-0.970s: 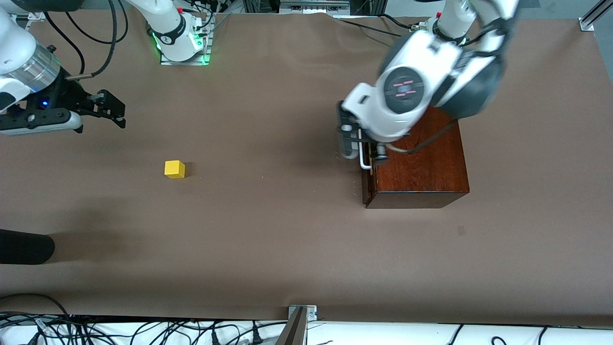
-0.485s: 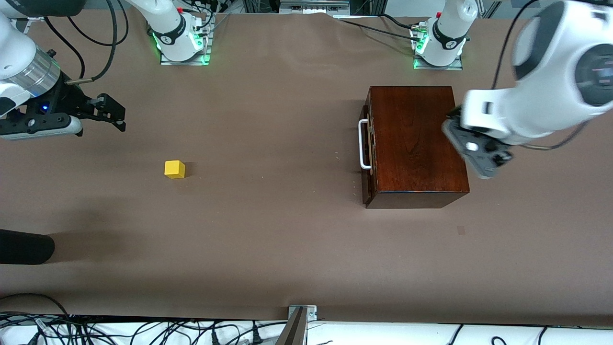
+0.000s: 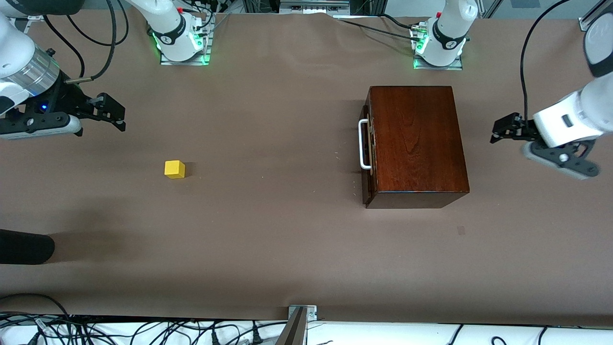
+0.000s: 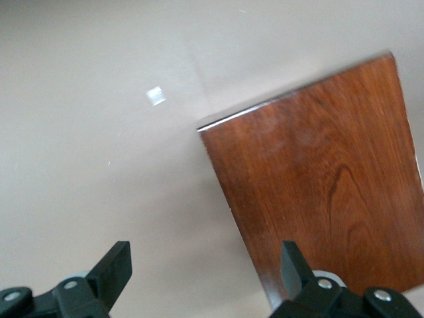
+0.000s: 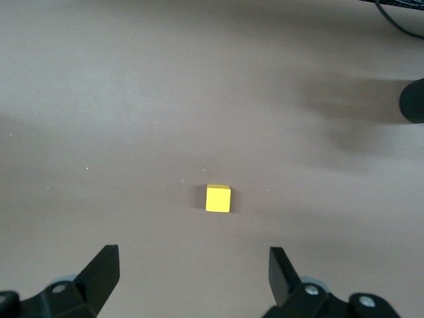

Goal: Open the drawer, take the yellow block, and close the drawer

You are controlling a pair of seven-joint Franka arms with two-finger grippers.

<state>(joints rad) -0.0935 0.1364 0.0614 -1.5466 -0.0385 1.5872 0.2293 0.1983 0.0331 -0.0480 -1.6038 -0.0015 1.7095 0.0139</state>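
The dark reddish-brown wooden box [image 3: 415,143] sits toward the left arm's end of the brown table [image 3: 287,239], its drawer [image 3: 368,153] pushed in flush (white U-shaped bar handle [image 3: 362,143] facing the wide bare middle). The left gripper [image 3: 503,130], fingers spread, hangs over bare table beside the box's handle-less end. The small yellow cube [image 3: 174,169] rests alone toward the right arm's end, apart from the waiting right gripper [image 3: 112,111], also spread wide.
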